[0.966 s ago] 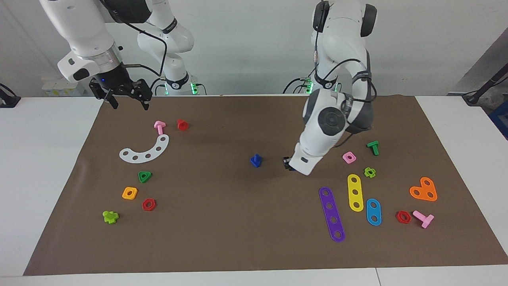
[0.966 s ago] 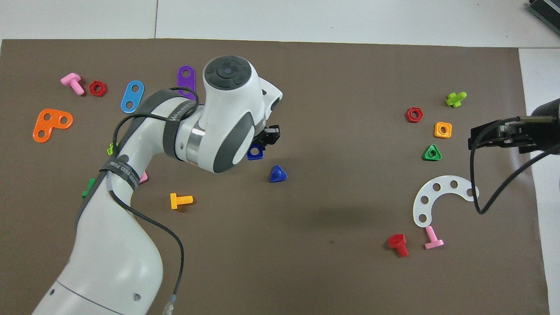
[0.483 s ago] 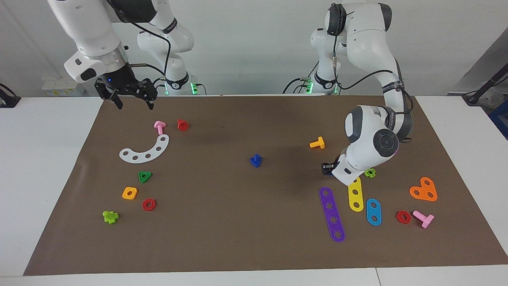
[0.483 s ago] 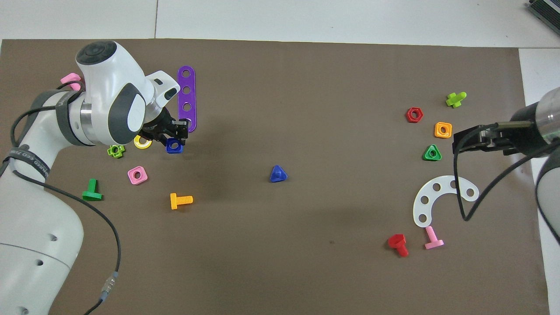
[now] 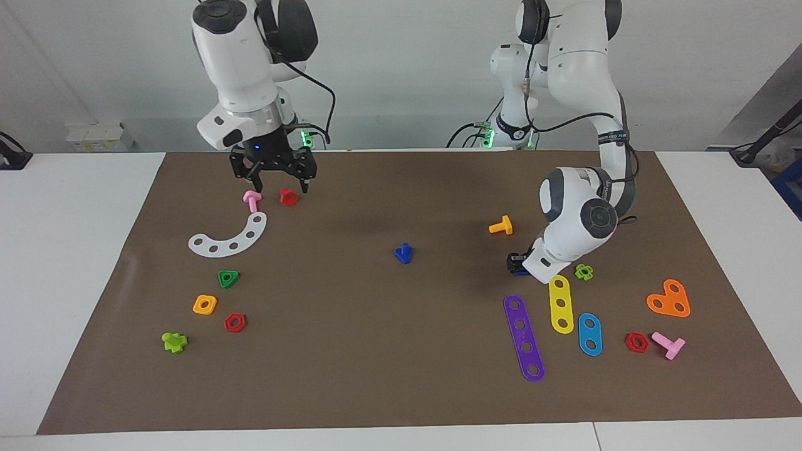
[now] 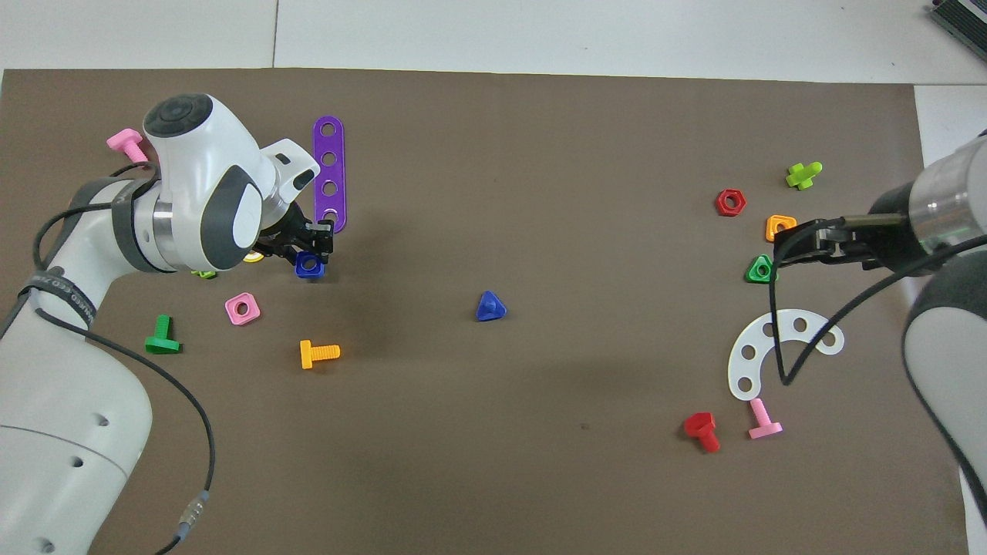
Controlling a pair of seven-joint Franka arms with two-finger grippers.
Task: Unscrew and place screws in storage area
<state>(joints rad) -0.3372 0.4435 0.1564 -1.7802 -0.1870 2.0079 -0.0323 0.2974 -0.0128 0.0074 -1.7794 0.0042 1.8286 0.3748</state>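
Note:
A dark-blue screw [image 5: 404, 253] stands on its triangular head in the middle of the mat, stub up; it also shows in the overhead view [image 6: 490, 307]. No gripper touches it. The storage area holds the white arc strip [image 5: 229, 238], green triangle nut [image 5: 229, 278], orange square nut [image 5: 205, 304] and red hexagon nut [image 5: 235, 322]. My right gripper [image 5: 280, 186] is open in the air over the green and orange nuts. My left gripper [image 6: 312, 248] is letting go of a blue square nut [image 6: 310, 264], low over the mat beside the purple strip [image 6: 329, 173].
At the left arm's end lie yellow [image 5: 561, 303] and blue [image 5: 589, 334] strips, an orange heart plate [image 5: 669, 299], an orange bolt [image 5: 501, 226], a pink square nut [image 6: 242, 308] and a green bolt [image 6: 161, 337]. A lime bolt [image 5: 174, 341] lies near the storage nuts.
My left gripper carried the blue square nut from beside the screw to next to the purple strip. My right arm swung in from the mat's edge to over the green and orange nuts.

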